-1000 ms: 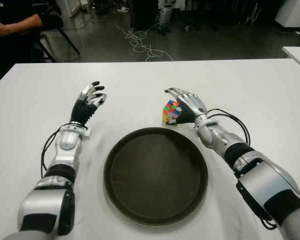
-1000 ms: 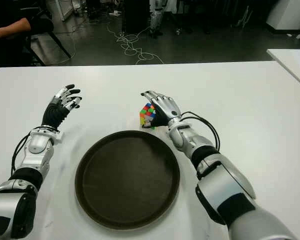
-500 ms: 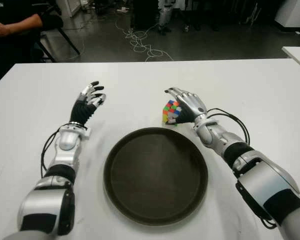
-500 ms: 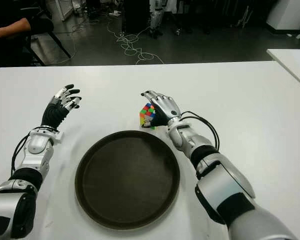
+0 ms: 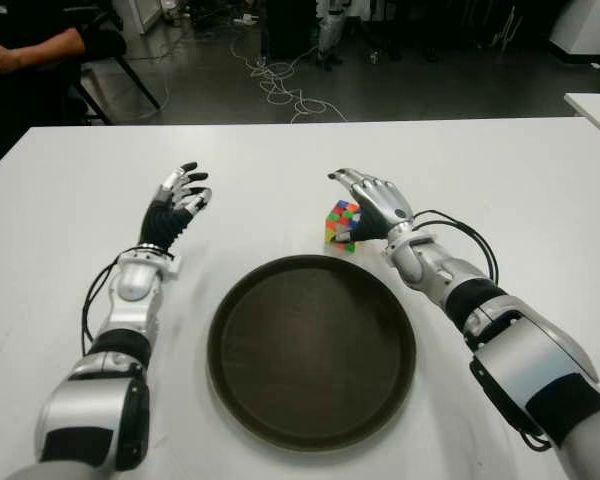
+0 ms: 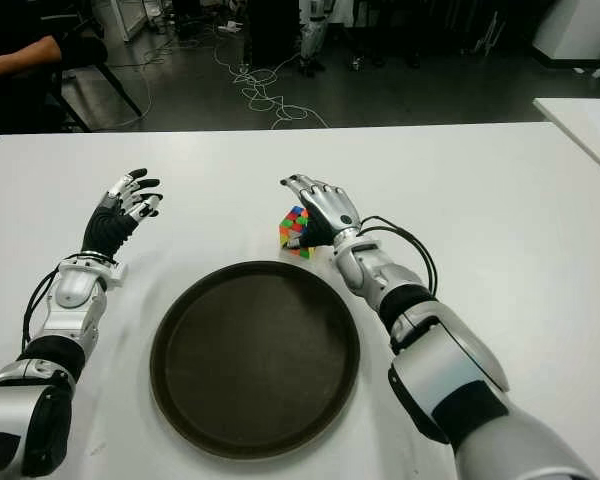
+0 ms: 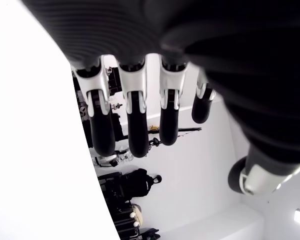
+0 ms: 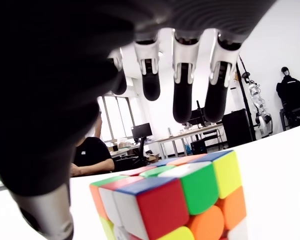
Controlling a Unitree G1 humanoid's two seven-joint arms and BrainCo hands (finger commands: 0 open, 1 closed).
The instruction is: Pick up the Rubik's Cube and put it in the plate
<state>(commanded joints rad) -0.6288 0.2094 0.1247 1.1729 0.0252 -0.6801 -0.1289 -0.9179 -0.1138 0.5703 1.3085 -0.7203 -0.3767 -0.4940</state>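
- The Rubik's Cube (image 5: 342, 224) stands on the white table (image 5: 500, 170), just beyond the far rim of the dark plate (image 5: 311, 350).
- My right hand (image 5: 372, 205) arches over it, fingers (image 8: 182, 85) spread, not grasping.
- My left hand (image 5: 174, 208) is open, beyond the plate's left side.

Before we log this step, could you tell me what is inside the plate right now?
Nothing: the plate shows only its bare dark bottom, none of it covered. The cube sits on the table beyond its far rim, under the right hand.
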